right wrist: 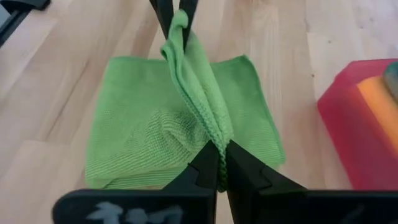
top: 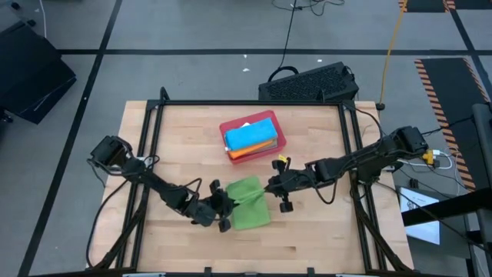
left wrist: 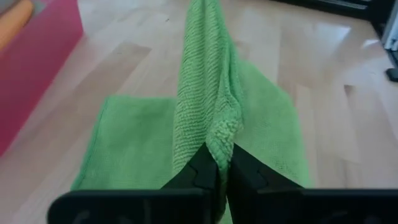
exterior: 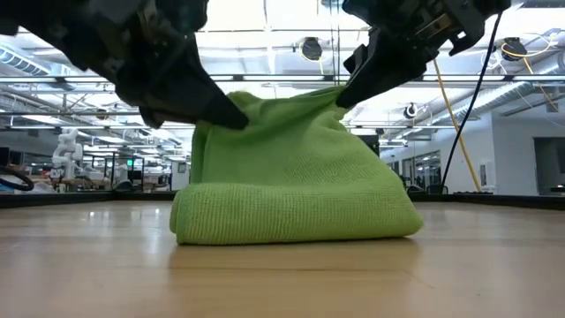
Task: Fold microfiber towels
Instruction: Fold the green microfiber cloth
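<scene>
Table (top: 307, 238) carries our red tray (top: 280, 140) of towels; before it the bright green towel (top: 250, 211) lies half folded, left gripper (top: 217, 198) and right gripper (top: 270, 187) pinching its raised edge; uneven pull probably skews our fold

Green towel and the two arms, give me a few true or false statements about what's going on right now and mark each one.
1. Both tools pinch the green towel. True: the left tool and right tool are each shut on its raised edge.
2. The green towel lies fully flat. False: its top edge is lifted while the rest rests on the table.
3. The red tray is empty. False: it holds a blue towel above an orange towel.
4. The tray sits farther back on the table than the green towel. True.
5. The right tool holds the blue towel. False: it holds the green one.
</scene>
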